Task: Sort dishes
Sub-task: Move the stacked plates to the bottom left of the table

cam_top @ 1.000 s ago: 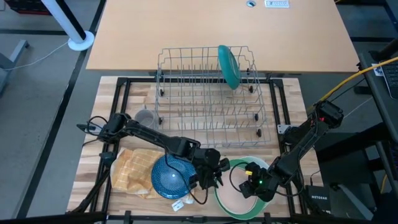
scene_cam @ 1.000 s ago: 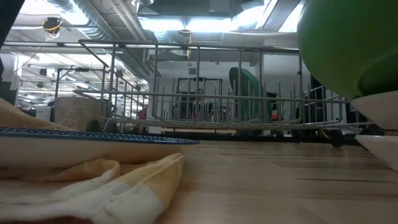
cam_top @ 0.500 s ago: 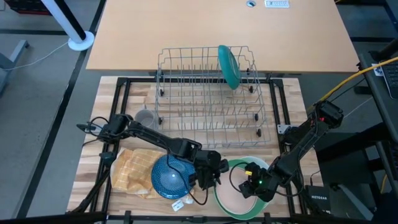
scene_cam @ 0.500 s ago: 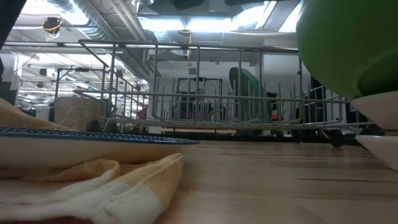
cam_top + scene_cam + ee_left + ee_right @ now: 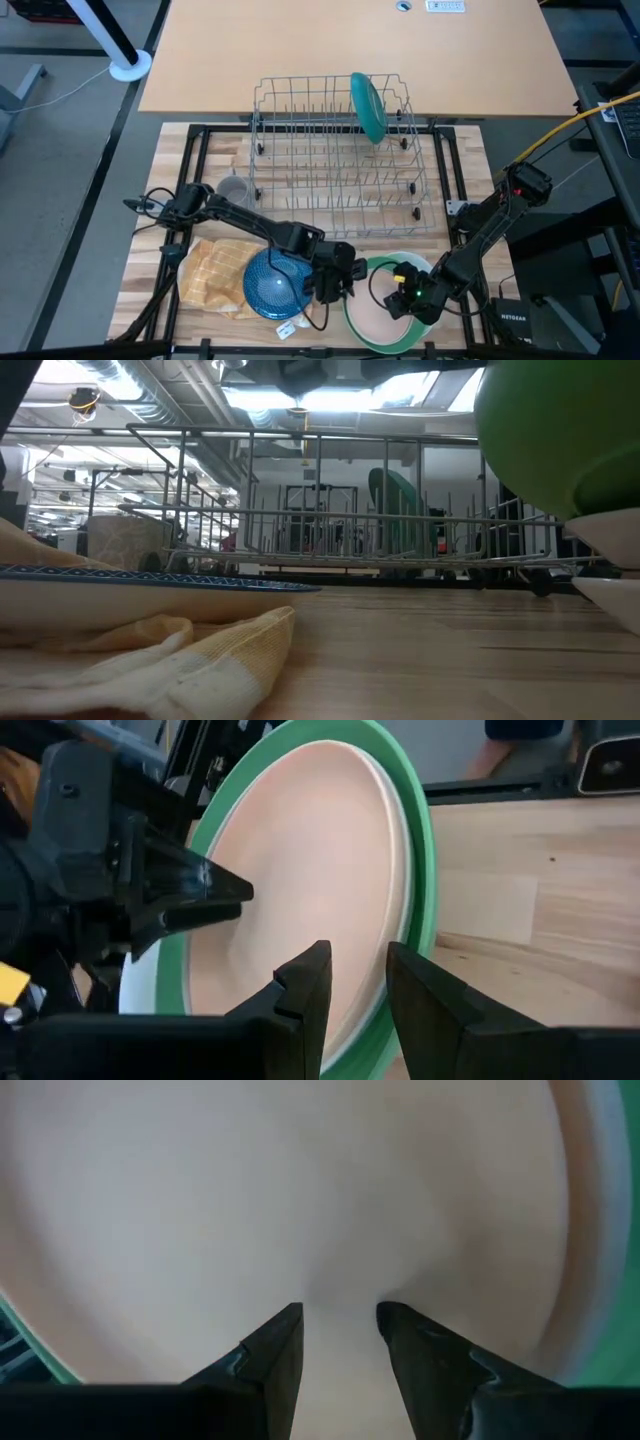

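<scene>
Closing in from both sides: two grippers sit at the nearest stack of dishes, at the front edge of the table.
Stack: a green plate sits tilted on pale bowls with a peach plate nested inside it; a white rim shows between the two in the left wrist view.
Left gripper: reaches in from the stack's left side, fingers parted by a narrow gap with nothing between them; the plates' rim lies just ahead of the tips.
Right gripper: hangs over the stack's right part, jaws standing open a little above the peach face, holding nothing.
Key relation: the stack is tilted, so its raised left edge is the thing to pinch; the left jaws face that edge side-on and look nearer to a grip, while the right jaws face the broad flat surface.
Judgement: the left fingers need to straddle the rim before closing.
Blue plate: rests just left of the left gripper, on the checked cloth.
Grey mug: stands farther back, beside the rack's left end.
Wire rack: at mid-table, well behind the stack.
Teal plate: stands on edge in the rack's far right slots, already sorted.
</scene>
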`<state>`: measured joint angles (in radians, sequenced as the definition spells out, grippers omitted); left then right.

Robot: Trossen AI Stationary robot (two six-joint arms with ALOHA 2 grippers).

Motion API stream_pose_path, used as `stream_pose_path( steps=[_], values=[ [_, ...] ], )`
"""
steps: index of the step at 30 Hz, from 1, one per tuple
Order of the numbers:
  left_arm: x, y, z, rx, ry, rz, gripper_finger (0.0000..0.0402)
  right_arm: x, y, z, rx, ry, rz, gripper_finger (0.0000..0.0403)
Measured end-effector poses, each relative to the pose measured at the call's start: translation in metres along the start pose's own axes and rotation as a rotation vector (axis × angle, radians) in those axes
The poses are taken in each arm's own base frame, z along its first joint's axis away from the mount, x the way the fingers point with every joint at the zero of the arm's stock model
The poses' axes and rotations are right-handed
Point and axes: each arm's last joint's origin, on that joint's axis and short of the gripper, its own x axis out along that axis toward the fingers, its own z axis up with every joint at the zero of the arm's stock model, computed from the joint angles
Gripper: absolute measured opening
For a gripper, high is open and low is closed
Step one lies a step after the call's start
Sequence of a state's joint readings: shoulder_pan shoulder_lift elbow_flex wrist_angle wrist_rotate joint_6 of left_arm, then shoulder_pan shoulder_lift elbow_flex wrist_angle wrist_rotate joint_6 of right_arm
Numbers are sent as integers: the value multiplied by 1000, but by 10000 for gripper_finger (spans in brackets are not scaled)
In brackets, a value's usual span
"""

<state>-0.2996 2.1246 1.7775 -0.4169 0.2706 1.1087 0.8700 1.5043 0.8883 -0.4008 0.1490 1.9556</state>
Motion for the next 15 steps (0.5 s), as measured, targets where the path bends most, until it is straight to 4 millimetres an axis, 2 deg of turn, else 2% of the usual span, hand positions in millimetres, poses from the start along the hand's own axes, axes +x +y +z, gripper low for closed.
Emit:
stream_pose_path(
  steps=[7,15],
  values=[
    [1,-1,1,31,1,-4,93,0,4,-2,8,19,42,152],
    [1,-1,0,98,25,5,93,2,9,13,49,-1,32,152]
  ],
)
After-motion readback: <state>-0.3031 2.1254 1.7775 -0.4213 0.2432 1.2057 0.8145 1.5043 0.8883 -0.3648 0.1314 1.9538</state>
